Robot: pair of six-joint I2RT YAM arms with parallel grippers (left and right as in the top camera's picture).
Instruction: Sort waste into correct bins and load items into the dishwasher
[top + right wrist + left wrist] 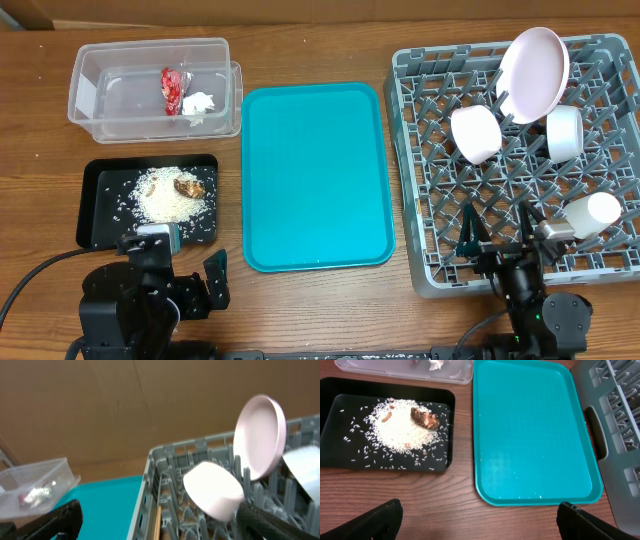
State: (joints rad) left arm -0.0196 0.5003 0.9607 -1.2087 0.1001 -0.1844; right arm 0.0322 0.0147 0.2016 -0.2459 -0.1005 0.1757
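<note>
**Both grippers wide at the table's bottom edge**

In the overhead view the left gripper point(188, 268) and right gripper point(497, 238) stood wide open, holding nothing. The right one overlapped the rack's point(405, 150) lower rim. The teal tray point(315, 180) gave flat open room at centre.

The wrapper point(172, 88) and tissue point(200, 103) lay in the tub point(85, 70), upper left. Rice point(160, 198) and a scrap point(188, 186) sat on the black tray point(95, 215).

The plate point(533, 72), two bowls point(475, 133) and cup point(590, 212) stood in the rack. Only the right wrist view showed a wooden stick point(156, 522) by the rack's left wall.
</note>
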